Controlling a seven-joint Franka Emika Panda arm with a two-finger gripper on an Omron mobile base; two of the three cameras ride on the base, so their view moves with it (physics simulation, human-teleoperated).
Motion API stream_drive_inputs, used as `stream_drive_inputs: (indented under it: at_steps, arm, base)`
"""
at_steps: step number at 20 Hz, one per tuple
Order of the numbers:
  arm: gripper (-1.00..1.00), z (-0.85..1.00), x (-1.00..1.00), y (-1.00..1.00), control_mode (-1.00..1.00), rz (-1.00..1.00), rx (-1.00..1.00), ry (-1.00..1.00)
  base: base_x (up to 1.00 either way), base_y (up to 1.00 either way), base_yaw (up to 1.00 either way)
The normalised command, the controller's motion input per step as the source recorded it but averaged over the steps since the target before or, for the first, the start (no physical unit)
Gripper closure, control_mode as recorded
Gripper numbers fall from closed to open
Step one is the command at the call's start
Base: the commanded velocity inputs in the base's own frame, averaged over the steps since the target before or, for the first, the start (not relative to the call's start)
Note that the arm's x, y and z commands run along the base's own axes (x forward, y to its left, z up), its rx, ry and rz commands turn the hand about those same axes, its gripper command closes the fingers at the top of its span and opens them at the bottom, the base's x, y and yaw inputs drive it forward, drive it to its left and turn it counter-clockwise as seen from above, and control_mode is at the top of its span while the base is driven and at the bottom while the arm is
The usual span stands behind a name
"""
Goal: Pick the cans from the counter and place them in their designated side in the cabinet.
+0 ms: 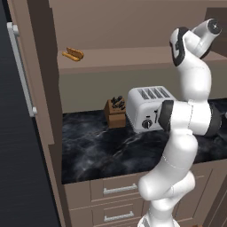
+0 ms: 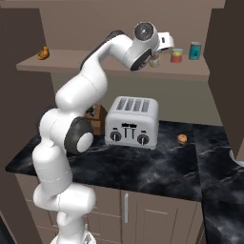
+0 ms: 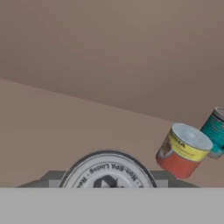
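The arm reaches up to the cabinet shelf, and the gripper sits at the shelf's right part, closed on a cream-yellow can whose ringed lid fills the bottom of the hand view. In the right base view that can shows as a pale sliver just below the hand.

On the shelf, at about two o'clock from the held can in the hand view, stands the red-orange can with its yellow band and pale top. The teal-blue can stands just beside that one, further toward two o'clock. In the right base view the red-orange can and the teal-blue can stand at three o'clock from the gripper, near it but apart.

The step in hand appears to be setting the second can down beside its fellow. To do it well, the can should come down upright until its base rests flat on the board before the fingers part. It should be kept clear of the red-orange can, since a nudge could tip that one into the teal one. Whether the base already touches the shelf cannot be told. The hand should then draw straight back.

A bread item lies at the shelf's far left. On the counter stand a toaster, a knife block and a small orange thing.
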Motion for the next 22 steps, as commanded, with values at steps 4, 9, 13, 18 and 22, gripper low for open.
stream_drive_inputs:
  at_steps: [4, 9, 13, 18, 22]
  arm:
    - [1.0, -0.13, 0.31, -0.05, -1.0, 0.0, 0.0, 0.02]
    - [1.0, -0.12, 0.29, -0.05, -1.0, 0.0, 0.0, 0.02]
    - [-1.0, -0.16, 0.24, -0.06, -1.0, 0.0, 0.0, 0.01]
    - [-1.0, -0.06, 0.12, -0.11, -1.0, 0.0, 0.0, 0.0]
    - [-1.0, 0.0, 0.04, -0.09, -1.0, 0.0, 0.0, 0.0]
  base:
    - [0.0, 0.0, 0.0]
    - [0.0, 0.0, 0.0]
    - [0.0, 0.0, 0.0]
    - [0.0, 0.0, 0.0]
    - [0.0, 0.0, 0.0]
